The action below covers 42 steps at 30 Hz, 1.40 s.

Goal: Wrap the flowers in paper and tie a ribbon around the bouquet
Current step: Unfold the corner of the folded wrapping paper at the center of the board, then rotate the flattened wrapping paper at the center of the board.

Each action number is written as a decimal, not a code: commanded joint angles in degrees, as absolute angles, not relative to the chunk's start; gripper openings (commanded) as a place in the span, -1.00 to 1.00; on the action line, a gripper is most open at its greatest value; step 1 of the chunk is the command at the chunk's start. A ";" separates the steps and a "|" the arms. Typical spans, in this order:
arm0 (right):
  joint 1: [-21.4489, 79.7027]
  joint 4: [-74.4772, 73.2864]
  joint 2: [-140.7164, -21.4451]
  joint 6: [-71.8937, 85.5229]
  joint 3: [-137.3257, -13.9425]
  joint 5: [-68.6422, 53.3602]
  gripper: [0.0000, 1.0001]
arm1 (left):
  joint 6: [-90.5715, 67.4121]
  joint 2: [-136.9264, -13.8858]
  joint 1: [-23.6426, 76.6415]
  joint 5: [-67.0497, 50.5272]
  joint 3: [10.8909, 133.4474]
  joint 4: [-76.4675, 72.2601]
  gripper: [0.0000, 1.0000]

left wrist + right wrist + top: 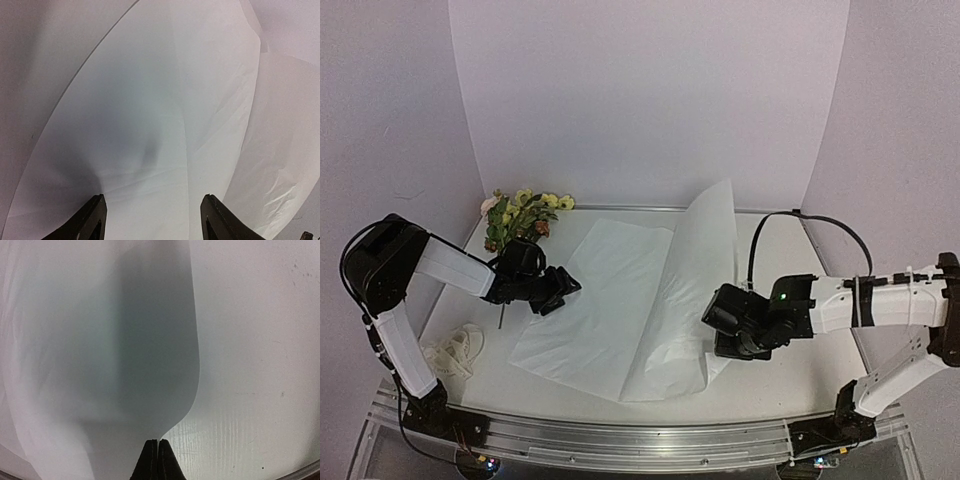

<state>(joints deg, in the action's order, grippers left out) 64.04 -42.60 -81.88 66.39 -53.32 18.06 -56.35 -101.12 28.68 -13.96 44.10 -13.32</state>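
The flowers (522, 214), yellow blooms on green stems, lie at the back left, partly under my left arm. The white paper (605, 300) lies across the middle of the table, and its right part stands lifted in a tall fold (705, 250). My right gripper (717, 322) is shut on the paper's edge, pinched at its fingertips (158, 442), with the sheet (100, 340) rising ahead of them. My left gripper (563, 288) is open over the paper's left edge, fingers (92, 217) wide apart with only paper (150, 125) between them. The cream ribbon (455, 350) lies bunched at the front left. No wrapped bouquet is in view.
A metal rail (620, 440) runs along the near edge with both arm bases on it. White walls close in the back and both sides. A black cable (800, 215) arcs over my right arm. The bare table (260, 340) shows to the right of the lifted sheet.
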 commanded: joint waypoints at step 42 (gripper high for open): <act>52.40 -36.73 -74.49 55.76 -47.82 7.11 0.47 | -38.59 -103.40 28.45 -19.54 58.14 -1.27 0.43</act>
<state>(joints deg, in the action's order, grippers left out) 59.03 -43.95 -74.26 63.59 -47.89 14.39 -41.22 -106.99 28.67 -18.00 54.30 -6.30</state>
